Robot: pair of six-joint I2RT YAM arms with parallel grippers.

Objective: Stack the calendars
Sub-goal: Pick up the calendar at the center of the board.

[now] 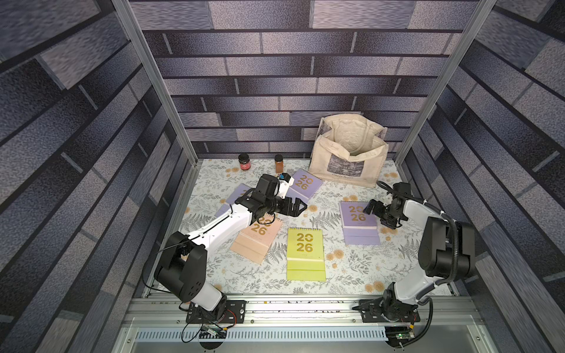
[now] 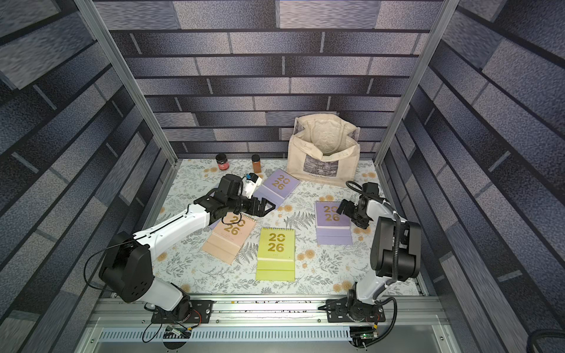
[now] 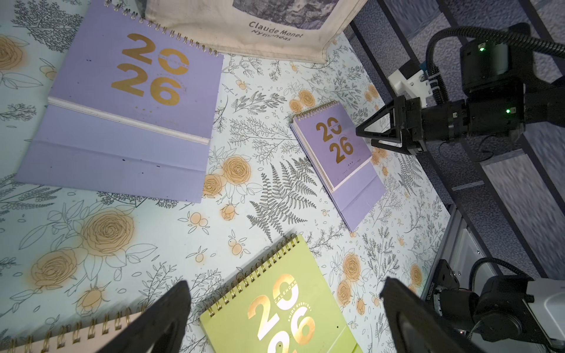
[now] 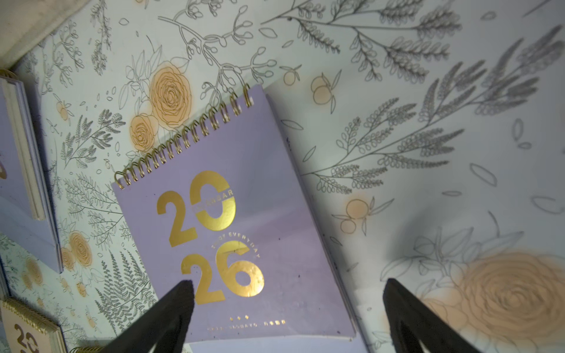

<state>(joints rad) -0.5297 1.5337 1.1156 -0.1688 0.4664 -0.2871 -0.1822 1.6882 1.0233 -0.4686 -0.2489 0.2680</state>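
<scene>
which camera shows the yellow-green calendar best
The top views are best. In both top views the yellow-green calendar lies flat, whole and uncovered, with its cover facing up. The left wrist view shows only its spiral end close up, and the rest runs out of frame. The right wrist view does not clearly show it.

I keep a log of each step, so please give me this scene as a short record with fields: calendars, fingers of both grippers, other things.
stack: not begun; five calendars lie flat, none seen on another
lilac: lilac calendar by the bag; lilac calendar under the left arm; lilac calendar by the right gripper
other colours: yellow-green calendar; peach calendar
left gripper: fingers open, empty
right gripper: fingers open, empty, over its lilac calendar's edge
other things: tote bag; red-labelled jar; brown jar
</scene>
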